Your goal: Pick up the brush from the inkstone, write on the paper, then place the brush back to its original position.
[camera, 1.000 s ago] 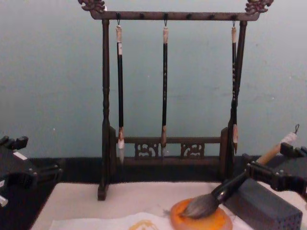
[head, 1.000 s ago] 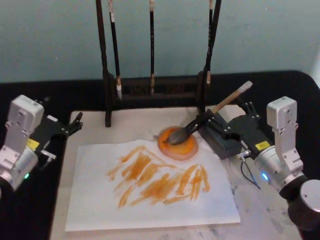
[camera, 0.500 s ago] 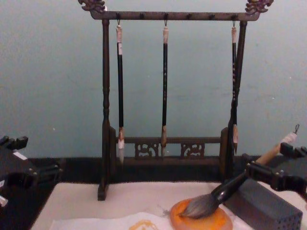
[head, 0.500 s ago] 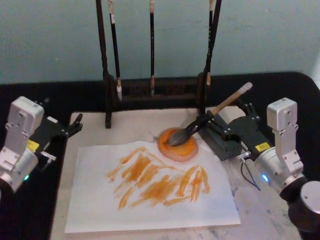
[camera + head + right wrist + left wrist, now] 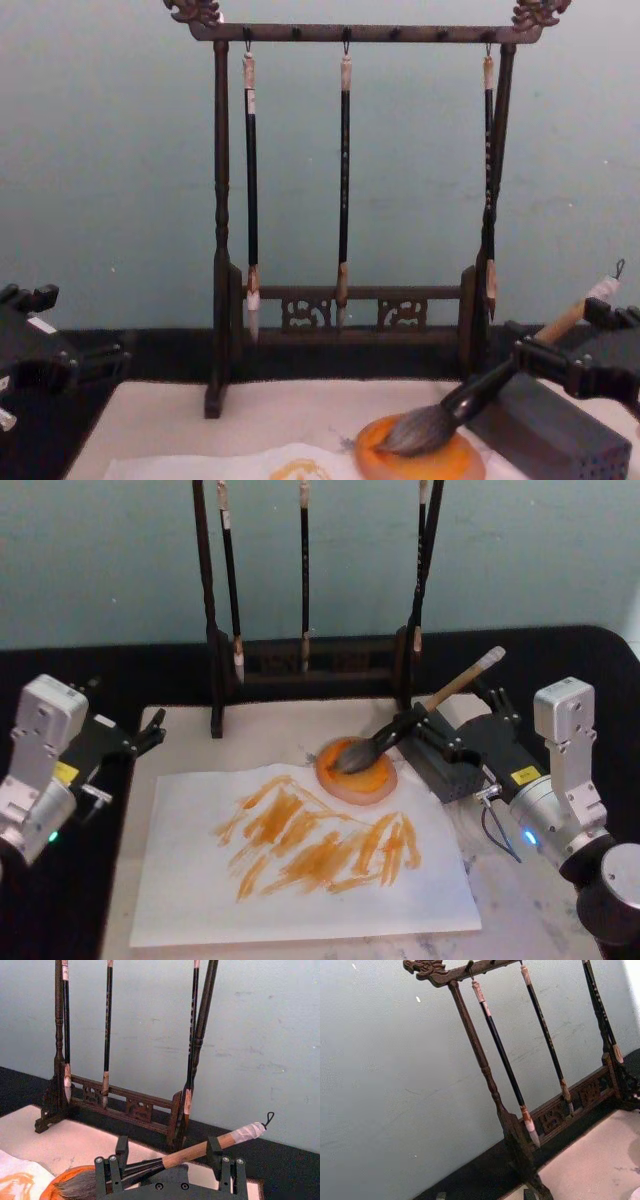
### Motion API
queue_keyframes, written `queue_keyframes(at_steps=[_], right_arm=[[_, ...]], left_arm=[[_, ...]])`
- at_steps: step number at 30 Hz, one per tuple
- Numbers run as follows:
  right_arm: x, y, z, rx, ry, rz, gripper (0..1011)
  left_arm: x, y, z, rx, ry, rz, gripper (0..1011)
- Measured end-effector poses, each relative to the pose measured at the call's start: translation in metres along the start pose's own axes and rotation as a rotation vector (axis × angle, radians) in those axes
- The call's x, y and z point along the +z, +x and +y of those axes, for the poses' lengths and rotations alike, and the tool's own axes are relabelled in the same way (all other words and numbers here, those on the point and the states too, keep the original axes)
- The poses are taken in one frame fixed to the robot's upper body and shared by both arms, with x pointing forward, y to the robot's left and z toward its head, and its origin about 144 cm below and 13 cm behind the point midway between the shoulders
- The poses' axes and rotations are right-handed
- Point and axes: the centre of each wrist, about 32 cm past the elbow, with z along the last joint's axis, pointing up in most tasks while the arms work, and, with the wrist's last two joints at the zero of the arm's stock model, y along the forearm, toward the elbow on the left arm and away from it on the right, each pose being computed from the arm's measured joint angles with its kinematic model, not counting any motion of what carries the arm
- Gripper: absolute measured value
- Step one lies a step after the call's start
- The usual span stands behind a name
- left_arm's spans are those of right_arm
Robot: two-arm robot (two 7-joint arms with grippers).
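The brush (image 5: 452, 688) lies tilted, its grey-brown bristle head on the round orange inkstone (image 5: 362, 779) and its tan handle rising to the right. My right gripper (image 5: 452, 705) is open at the handle; one fingertip stands by the black ferrule and the other near the white end cap. In the right wrist view the brush (image 5: 200, 1149) runs across the wide gap of the right gripper (image 5: 167, 1161). The paper (image 5: 300, 890) lies in front of the inkstone, covered with orange strokes. From the chest, the bristles of the brush (image 5: 415, 432) rest on the inkstone (image 5: 445, 466). My left gripper (image 5: 120, 706) is parked open at the mat's left edge.
A dark wooden rack (image 5: 305, 660) with three slim hanging brushes stands behind the mat (image 5: 270, 725). A grey rectangular block (image 5: 450, 772) sits right of the inkstone, under my right gripper. The left wrist view faces the rack (image 5: 485, 1070) and the wall.
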Motion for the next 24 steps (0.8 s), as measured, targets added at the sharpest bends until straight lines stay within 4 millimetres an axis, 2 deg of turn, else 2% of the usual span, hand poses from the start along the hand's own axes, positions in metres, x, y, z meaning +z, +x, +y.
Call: queue_keyframes(at_steps=[24], right_arm=[[0.0000,0.0000,0.0000,0.000,0.000,0.000,1000]], left_arm=[[0.0000,0.0000,0.0000,0.000,0.000,0.000,1001]])
